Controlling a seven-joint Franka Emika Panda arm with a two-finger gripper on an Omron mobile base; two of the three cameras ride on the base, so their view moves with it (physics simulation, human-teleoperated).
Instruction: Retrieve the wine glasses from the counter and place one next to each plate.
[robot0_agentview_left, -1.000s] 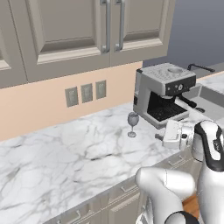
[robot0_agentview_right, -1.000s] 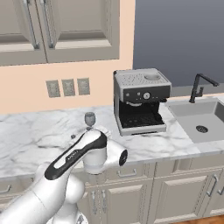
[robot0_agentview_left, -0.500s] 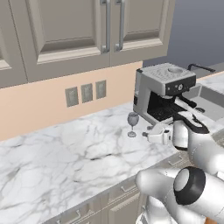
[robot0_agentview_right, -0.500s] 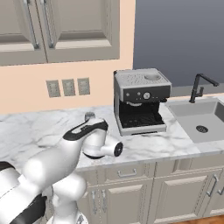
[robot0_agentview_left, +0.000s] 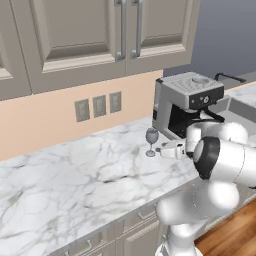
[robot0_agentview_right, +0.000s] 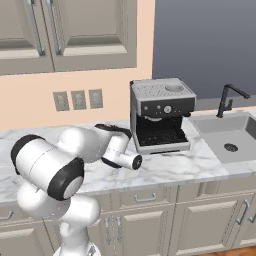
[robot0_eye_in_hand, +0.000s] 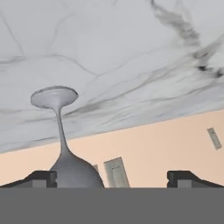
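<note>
Beside the coffee machine (robot0_agentview_left: 187, 102) on the counter (robot0_agentview_left: 75, 175), one wine glass (robot0_agentview_left: 151, 141) stands upright, stem vertical. It is seen just ahead of the gripper (robot0_agentview_left: 161, 149), offset toward one fingertip (robot0_eye_in_hand: 41, 178); jaws are spread wide, nothing held

The counter (robot0_agentview_left: 75, 180) is a white marble top with grey veins, set over beige panelled cabinets and backed by a peach wall. A single wine glass (robot0_agentview_left: 151, 141) stands upright on its round foot on the marble, just left of the espresso machine (robot0_agentview_left: 187, 102) as the left base view shows it. The espresso machine sits on the same top near the backsplash, and a sink (robot0_agentview_right: 227, 137) is sunk into the marble beyond it.
</note>
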